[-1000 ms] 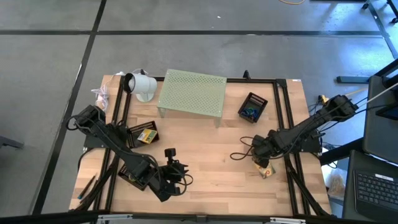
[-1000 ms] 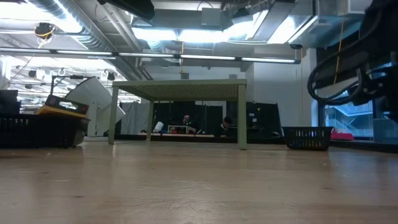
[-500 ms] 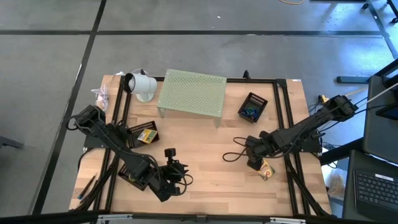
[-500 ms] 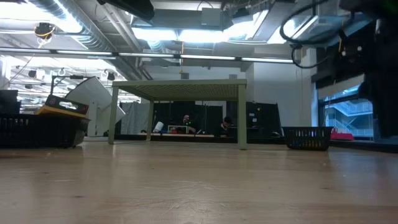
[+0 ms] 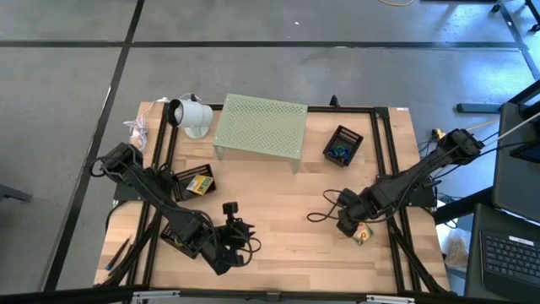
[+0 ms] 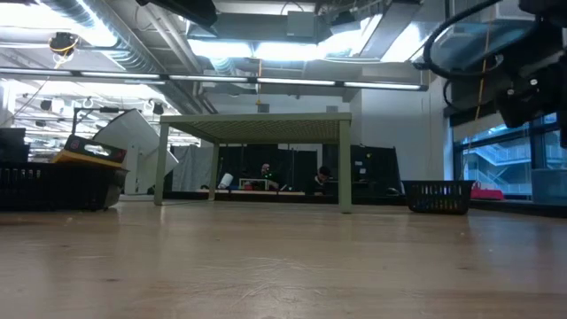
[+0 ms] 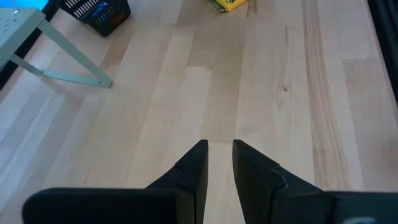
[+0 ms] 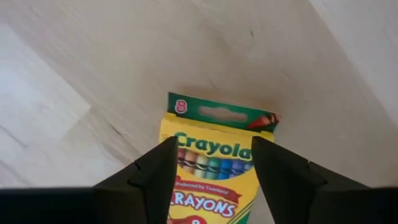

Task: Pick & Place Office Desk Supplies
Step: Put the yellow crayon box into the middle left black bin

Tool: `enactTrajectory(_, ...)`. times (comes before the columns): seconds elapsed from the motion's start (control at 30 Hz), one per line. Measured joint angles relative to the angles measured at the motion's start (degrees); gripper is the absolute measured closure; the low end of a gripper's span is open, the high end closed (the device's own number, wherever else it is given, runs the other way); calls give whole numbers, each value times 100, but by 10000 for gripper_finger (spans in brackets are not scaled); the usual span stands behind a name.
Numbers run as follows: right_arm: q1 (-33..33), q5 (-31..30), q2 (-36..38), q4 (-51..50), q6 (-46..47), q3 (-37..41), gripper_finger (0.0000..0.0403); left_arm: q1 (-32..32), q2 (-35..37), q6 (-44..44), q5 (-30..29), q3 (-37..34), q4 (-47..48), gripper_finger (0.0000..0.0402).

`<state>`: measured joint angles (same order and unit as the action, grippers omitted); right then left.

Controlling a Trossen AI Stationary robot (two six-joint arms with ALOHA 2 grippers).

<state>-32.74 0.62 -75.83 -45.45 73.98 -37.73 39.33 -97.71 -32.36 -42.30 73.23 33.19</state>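
Right gripper (image 8: 211, 180): we see dark fingers spread, above a flat Crayola crayon box (image 8: 208, 165) lying on the pale wood table (image 8: 74, 56).
Left gripper (image 7: 219, 168): we see angular fingers narrowly parted, empty.
Second crayon box (image 5: 198, 183): in black tray.
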Motion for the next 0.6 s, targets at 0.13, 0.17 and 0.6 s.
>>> enactTrajectory(0.13, -14, 28, 0, 0, 102, 163, 160, 0, 0, 0, -1, 0, 0, 336)
enactTrajectory(0.17, -14, 86, 0, -2, 168, 201, 153, 0, 0, 0, -2, 0, 0, 336)
enactTrajectory(0.6, -258, -83, 0, 494, 211, 244, 129, 0, 0, 0, -2, 0, 0, 336)
